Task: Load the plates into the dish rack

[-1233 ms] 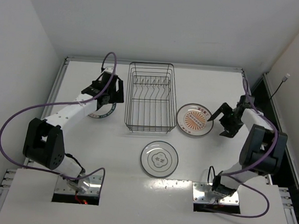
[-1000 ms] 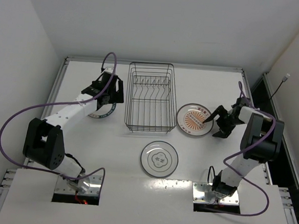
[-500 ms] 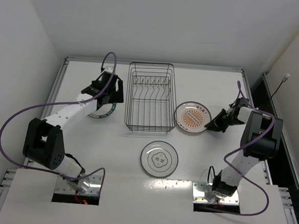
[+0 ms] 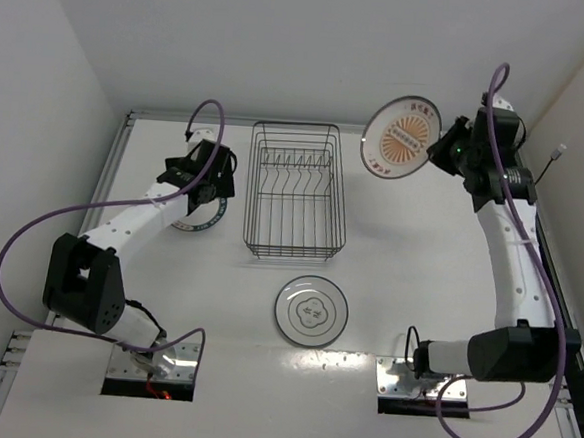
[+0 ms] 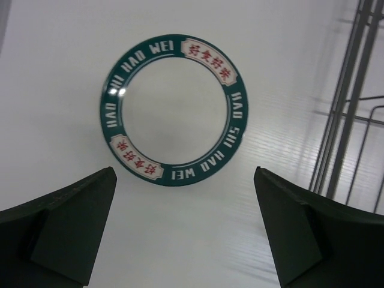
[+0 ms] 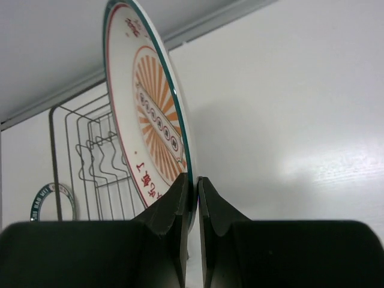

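On surface (image 4: 407, 287), central: dish rack (image 4: 296, 189). Up high, right arm stretched over far right corner; left arm bent low, left of rack. There's right end effector (image 6: 193, 187) pinching orange sunburst plate (image 4: 402, 135) by rim, plate upright, airborne right of rack. Over lettered plate (image 5: 171, 108), flat on surface, left end effector (image 4: 205, 173) spread wide. Half second back, orange plate still touched surface. Count: three plates, one rack, two arms; third plate (image 4: 311, 311) flat near rack's front.

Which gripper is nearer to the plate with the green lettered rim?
Left. The left gripper hovers open above the lettered plate, left of the dish rack. The right gripper is high up beyond the rack's far-right corner, shut on the orange plate.
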`<state>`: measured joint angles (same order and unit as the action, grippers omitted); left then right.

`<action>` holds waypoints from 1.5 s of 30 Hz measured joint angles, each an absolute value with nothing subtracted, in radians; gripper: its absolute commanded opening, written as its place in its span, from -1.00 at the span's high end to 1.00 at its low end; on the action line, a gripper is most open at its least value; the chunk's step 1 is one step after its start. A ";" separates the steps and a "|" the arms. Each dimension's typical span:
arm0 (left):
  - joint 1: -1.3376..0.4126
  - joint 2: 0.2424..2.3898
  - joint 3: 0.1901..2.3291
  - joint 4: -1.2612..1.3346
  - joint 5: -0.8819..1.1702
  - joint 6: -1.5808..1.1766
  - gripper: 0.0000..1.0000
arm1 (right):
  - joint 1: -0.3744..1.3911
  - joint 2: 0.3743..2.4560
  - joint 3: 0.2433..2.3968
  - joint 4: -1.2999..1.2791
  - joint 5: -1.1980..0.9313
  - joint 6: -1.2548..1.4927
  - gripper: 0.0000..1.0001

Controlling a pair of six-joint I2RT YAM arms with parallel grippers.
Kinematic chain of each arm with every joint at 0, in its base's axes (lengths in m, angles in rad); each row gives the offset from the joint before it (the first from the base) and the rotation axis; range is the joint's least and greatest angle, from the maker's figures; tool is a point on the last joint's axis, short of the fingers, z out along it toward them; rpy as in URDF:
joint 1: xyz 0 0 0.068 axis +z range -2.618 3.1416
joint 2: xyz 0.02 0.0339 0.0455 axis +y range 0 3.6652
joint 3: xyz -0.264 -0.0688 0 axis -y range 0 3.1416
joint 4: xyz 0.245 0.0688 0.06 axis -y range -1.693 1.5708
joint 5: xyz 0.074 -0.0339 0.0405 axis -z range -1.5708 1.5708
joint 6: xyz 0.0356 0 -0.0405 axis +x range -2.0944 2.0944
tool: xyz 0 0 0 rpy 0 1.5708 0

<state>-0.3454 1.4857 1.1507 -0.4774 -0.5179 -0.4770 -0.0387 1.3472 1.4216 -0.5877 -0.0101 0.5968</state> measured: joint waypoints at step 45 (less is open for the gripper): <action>-0.345 1.377 1.147 -0.486 -0.676 -0.554 -1.00 | 0.583 2.139 2.147 -0.885 0.626 0.357 0.47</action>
